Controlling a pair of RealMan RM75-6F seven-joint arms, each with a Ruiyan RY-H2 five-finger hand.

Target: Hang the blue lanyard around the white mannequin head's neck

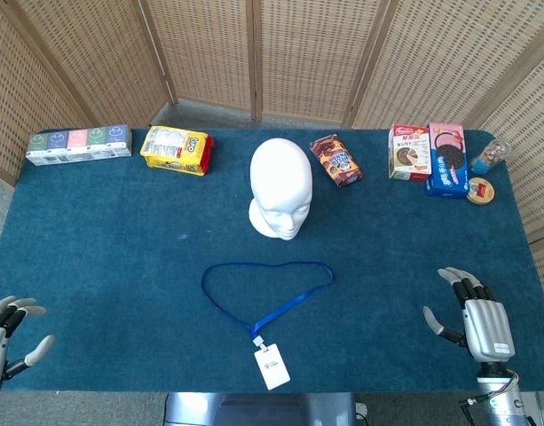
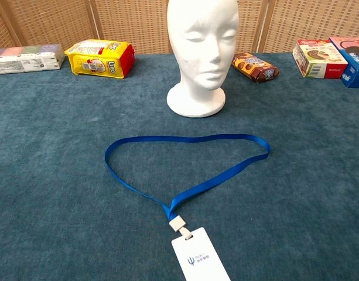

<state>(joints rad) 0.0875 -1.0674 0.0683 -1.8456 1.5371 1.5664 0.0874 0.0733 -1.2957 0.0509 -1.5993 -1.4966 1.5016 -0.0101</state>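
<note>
Nothing done yet — blue lanyard (image 1: 266,288) flat at frame centre, below white mannequin head (image 1: 279,189); left hand (image 1: 7,333), right hand (image 1: 474,315) spread, empty — bottom corners.

In the head view my left hand (image 1: 7,337) is cut by the left and bottom edges, so I see only its fingers and part of its palm. My right hand (image 1: 478,321) shows whole, but its arm runs off the bottom edge. My chest view shows neither hand. There the white badge (image 2: 199,256) on the blue lanyard (image 2: 167,139) is cropped at the bottom, its print too small to read, and the mannequin head (image 2: 202,35) loses its crown at the top edge.
</note>
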